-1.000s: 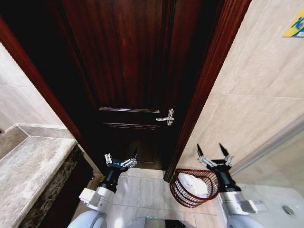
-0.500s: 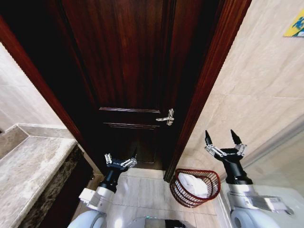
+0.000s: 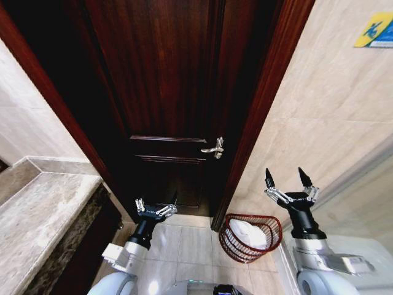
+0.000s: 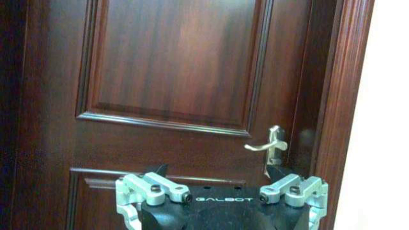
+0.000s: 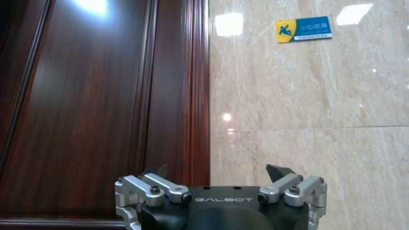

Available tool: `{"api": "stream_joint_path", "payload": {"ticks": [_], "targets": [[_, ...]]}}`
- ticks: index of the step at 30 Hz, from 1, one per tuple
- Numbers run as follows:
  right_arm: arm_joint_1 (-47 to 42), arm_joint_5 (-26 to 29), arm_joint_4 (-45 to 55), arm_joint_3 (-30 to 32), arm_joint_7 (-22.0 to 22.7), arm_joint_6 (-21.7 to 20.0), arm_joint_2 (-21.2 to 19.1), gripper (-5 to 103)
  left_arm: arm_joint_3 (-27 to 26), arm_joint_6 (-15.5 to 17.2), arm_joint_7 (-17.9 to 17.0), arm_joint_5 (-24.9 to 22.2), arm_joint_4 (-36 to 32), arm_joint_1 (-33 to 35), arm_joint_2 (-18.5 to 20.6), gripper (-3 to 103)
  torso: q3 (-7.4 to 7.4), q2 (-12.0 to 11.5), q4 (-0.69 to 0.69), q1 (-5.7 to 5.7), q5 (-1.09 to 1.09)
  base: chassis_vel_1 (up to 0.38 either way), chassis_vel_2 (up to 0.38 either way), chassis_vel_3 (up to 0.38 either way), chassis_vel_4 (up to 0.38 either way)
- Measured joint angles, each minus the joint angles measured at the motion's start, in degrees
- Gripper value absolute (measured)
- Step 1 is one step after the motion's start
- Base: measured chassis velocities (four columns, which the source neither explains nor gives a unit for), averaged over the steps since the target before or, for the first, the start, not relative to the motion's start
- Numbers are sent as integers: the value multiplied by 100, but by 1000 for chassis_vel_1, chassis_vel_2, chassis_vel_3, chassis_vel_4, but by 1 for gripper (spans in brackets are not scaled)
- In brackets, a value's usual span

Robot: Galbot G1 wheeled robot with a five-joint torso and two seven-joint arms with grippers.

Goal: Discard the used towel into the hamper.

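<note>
Since the towel (image 3: 248, 233) lies white inside the hamper (image 3: 252, 238) — on the floor tiles between the door frame (image 3: 261, 107) and the wall — you only need a clean retreat. Your right gripper (image 3: 287, 182) hangs above the rim, fingers spread wide, empty; your left gripper (image 3: 156, 208) waits by the door, open too.

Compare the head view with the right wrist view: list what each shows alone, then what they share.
Head view alone: the hamper on the floor with a white towel in it, the door handle, the stone counter and the left hand, open and empty. Right wrist view alone: the Chinese lettering on the blue sign. Both: the dark wooden door, the tiled wall, and the right hand, open and empty.
</note>
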Motion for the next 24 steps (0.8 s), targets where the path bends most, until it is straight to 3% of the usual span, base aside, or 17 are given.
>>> {"api": "stream_joint_path", "payload": {"ticks": [12,24], "targets": [[75,84,-44,10,-18,32,-8,100,0,0,0,0,0,0,0,100,1,-1,0,4,-1,82,-86,-94,83],[334,220,-172,7,-7,-12,-130,100,0,0,1,0,0,2,0,100,-2,3,0,-5,3,203,-213,-213,205]]}}
